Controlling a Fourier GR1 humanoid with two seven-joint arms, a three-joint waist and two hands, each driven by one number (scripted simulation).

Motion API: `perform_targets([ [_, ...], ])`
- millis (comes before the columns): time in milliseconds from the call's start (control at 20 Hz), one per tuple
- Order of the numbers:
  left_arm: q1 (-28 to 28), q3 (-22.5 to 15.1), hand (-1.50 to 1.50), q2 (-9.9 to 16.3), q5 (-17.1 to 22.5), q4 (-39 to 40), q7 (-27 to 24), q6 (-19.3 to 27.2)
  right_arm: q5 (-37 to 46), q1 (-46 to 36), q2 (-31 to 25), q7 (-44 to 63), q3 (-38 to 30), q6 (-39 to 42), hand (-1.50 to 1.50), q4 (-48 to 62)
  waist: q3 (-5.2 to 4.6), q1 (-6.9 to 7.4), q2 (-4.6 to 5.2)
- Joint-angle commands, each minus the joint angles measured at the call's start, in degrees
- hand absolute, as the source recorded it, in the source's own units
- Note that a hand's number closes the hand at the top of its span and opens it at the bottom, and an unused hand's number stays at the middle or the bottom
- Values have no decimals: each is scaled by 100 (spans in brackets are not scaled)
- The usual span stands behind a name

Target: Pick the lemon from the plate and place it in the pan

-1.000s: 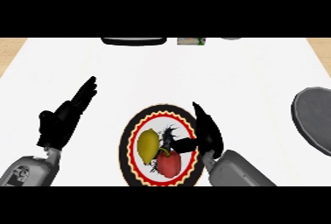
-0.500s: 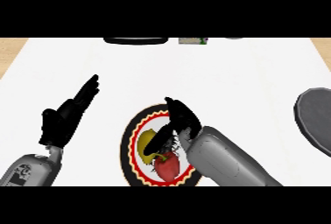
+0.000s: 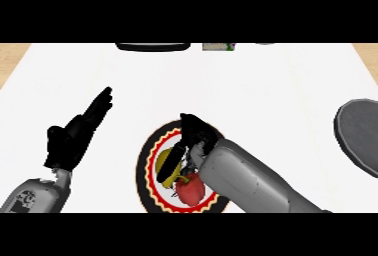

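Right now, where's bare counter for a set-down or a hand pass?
Free: the wide strip between the plate and the pan, and the counter beyond the plate. Crowded: the plate itself, where the right robot hand covers the lemon beside a red fruit. The left robot hand rests left.

Yellow lemon [image 3: 164, 161] lies on round plate [image 3: 148, 150], left half, partly hidden by hand fingers, touching a red item just below it. Plate has red-yellow scalloped rim with dark border. Grey pan [image 3: 359, 135] sits well apart at the worktop's right edge, cut off.
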Motion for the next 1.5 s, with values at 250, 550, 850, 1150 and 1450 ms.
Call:
perform_targets([
  [250,24,120,0,-37,-112,178,-246,-157,-219,-484,163,1329,31,259,-150,354,-2,6,17],
  [550,11,52,0,-197,-177,-122,147,-92,-71,-137,165,1004,462,-321,-150,516,4,34,12],
  [850,80,134,0,-272,-253,81,-92,-200,-559,-15,165,685,819,-405,-150,593,3,88,29],
  [1150,195,195,0,-220,-328,-177,133,-285,-729,49,159,118,1101,-112,150,694,5,70,24],
  [1450,299,291,0,-327,-424,30,-208,-357,-578,111,157,244,1444,-587,150,404,2,37,19],
])
